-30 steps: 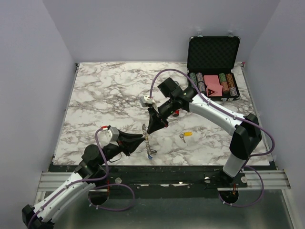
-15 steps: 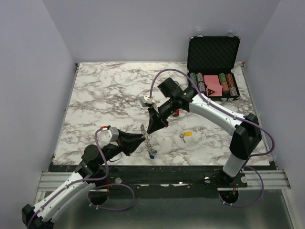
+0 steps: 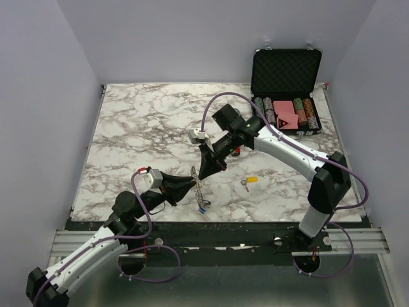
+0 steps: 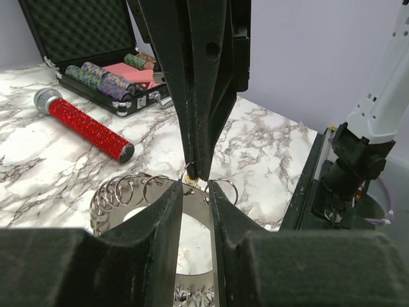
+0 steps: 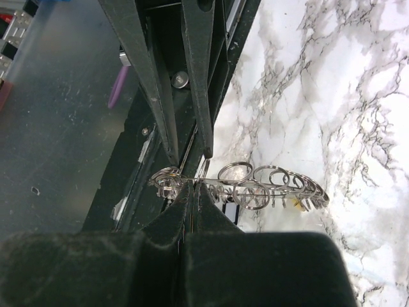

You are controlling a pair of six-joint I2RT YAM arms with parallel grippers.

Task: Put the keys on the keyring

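Note:
My left gripper (image 3: pixel 190 184) is part open around the keyring (image 3: pixel 200 190), a silvery ring with many wire loops, and holds it on edge above the table's near middle. In the left wrist view the ring's band (image 4: pixel 195 214) sits between my fingers. My right gripper (image 3: pixel 203 174) comes down from the far side, shut, with its tips at the ring's top rim (image 5: pixel 192 187). It pinches something thin there, seemingly the ring's own wire. A blue key (image 3: pixel 202 208) hangs from the ring's low end. A yellow-headed key (image 3: pixel 250 181) lies on the table to the right.
An open black case (image 3: pixel 285 70) with striped poker chips stands at the back right. A red cylinder with a silver cap (image 4: pixel 86 126) lies behind the right arm. The table's near edge and the arm bases (image 4: pixel 354 160) are close by.
My left gripper has shifted slightly up and right with the keyring, closer to the right gripper's tips. The right arm has barely moved.

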